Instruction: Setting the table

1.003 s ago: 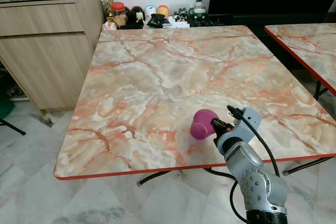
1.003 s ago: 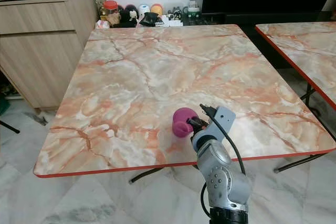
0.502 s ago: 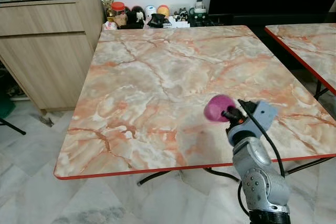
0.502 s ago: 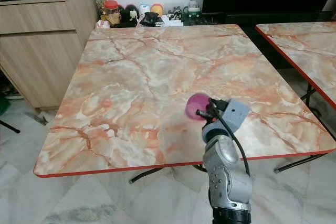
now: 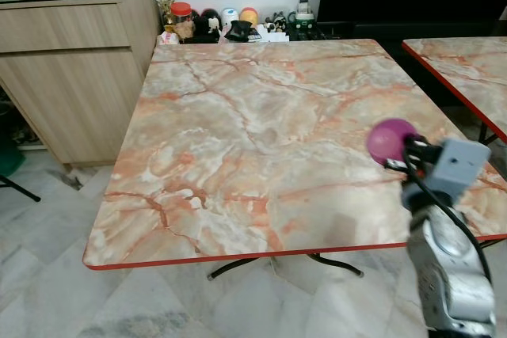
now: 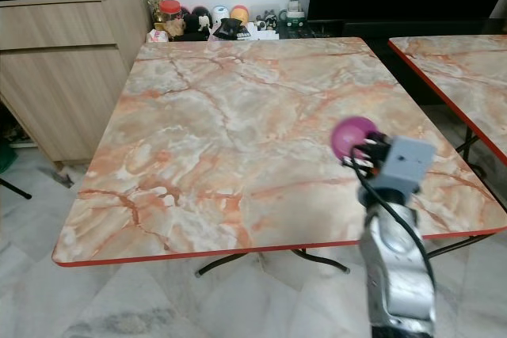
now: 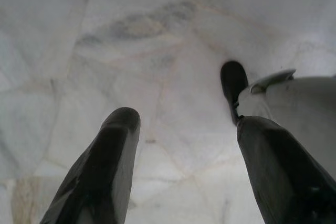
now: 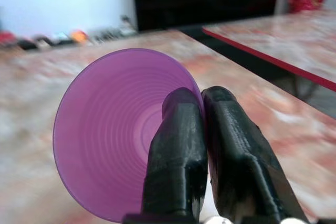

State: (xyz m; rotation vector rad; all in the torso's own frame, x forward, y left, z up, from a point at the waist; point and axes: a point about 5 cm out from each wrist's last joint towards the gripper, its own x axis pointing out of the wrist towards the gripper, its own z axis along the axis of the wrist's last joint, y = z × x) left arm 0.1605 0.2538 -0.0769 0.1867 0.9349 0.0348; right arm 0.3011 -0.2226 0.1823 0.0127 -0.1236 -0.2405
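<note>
Now right tool (image 8: 202, 145) pinches purple cup (image 8: 113, 129) rim

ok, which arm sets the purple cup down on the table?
Right. The right gripper already pinches the purple cup by its rim, held over the marble table near its right edge. The left gripper hangs open over the floor.

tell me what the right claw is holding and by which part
The right claw holds a purple plastic cup, pinched by its rim: one finger inside the mouth, the other outside the wall.

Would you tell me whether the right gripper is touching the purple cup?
Touching: the right wrist view shows the right gripper pinching the purple cup at its rim.
</note>
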